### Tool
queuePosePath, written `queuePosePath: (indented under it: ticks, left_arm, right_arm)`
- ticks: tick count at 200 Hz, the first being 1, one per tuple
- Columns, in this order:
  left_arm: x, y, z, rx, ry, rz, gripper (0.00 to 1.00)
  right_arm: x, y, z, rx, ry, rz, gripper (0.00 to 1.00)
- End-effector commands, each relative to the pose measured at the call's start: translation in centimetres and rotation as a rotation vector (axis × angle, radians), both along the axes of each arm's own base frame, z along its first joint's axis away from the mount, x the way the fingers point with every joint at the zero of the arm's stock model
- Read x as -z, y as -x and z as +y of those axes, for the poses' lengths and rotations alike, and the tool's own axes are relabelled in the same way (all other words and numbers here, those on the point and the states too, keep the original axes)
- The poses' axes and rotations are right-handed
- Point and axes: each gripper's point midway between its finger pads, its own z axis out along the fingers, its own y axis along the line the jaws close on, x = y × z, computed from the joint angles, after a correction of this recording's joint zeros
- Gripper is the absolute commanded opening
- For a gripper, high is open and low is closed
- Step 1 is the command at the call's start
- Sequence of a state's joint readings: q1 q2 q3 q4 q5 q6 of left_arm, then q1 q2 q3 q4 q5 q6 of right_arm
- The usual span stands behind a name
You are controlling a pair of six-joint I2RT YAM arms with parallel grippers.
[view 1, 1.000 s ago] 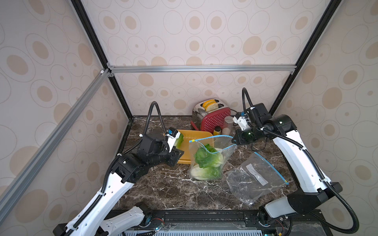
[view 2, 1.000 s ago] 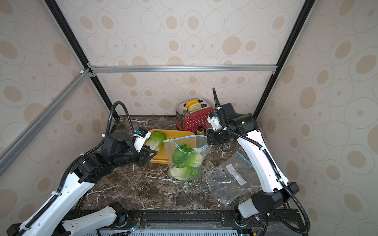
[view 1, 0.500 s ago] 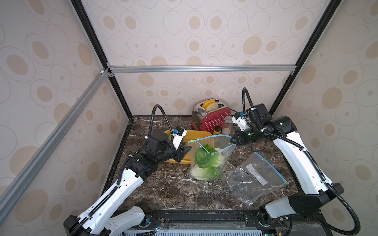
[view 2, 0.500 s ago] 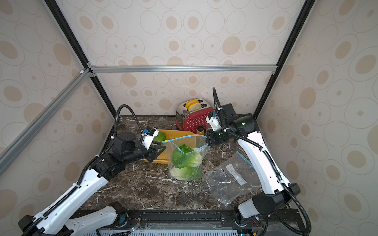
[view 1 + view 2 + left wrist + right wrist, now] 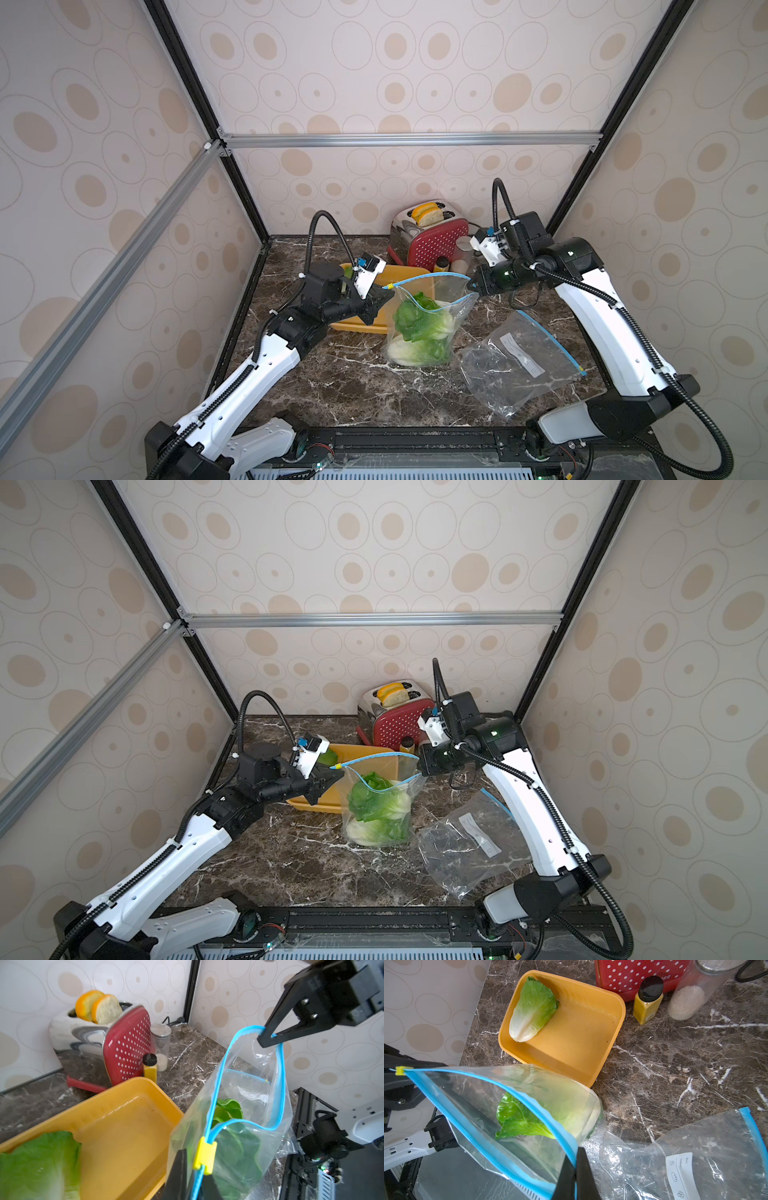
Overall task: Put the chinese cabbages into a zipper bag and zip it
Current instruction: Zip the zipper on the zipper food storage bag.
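Overview and wrist views of a two-arm bagging scene. The zipper bag (image 5: 432, 320) stands upright on the marble worktop (image 5: 332, 386), its blue-edged mouth open and stretched between the two arms. The left tool (image 5: 382, 296) is closed on the bag's corner just beside the yellow slider (image 5: 204, 1152). The right tool (image 5: 475, 287) is closed on the opposite end of the rim; the right wrist view shows its black fingers (image 5: 566, 1176) pressed together over the blue strip. Inside the bag sit the chinese cabbages (image 5: 419, 336), turned sideways; their number cannot be told through the plastic. One more cabbage (image 5: 532, 1009) lies in the yellow tray (image 5: 581, 1043) just behind the bag, against the tray's wall. A second, empty bag (image 5: 519, 365) lies flat on the worktop near the right arm. A red toaster (image 5: 432, 245), a spice bottle (image 5: 648, 1001) and a clear jar (image 5: 687, 1001) stand at the back.
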State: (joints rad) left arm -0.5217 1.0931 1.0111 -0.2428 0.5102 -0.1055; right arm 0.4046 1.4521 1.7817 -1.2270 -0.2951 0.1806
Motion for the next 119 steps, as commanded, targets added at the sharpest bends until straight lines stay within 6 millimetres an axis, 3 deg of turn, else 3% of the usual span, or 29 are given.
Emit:
queuePosePath:
  ticks: [1,18,61,98,119]
  left_arm:
    - [-2.0,0.3,-0.2,0.038,0.027,-0.058,0.02]
    - [-2.3,0.6,-0.1,0.045,0.022,-0.066,0.00]
    - [-3.5,1.2,0.1,0.062,0.004,-0.082,0.00]
    - [-4.7,1.5,0.0,0.078,0.013,-0.092,0.00]
    - [-5.0,1.7,0.1,0.080,0.009,-0.094,0.00]
  right_arm:
    - [-1.1,0.4,-0.2,-0.023,-0.008,-0.053,0.01]
    - [-1.8,0.4,0.0,-0.045,-0.013,-0.085,0.09]
    - [-5.9,1.2,1.7,-0.188,-0.065,-0.209,0.29]
    - [-9.3,2.5,5.4,-0.397,-0.114,-0.326,0.42]
    - [-10.1,3.4,7.7,-0.529,-0.154,-0.363,0.46]
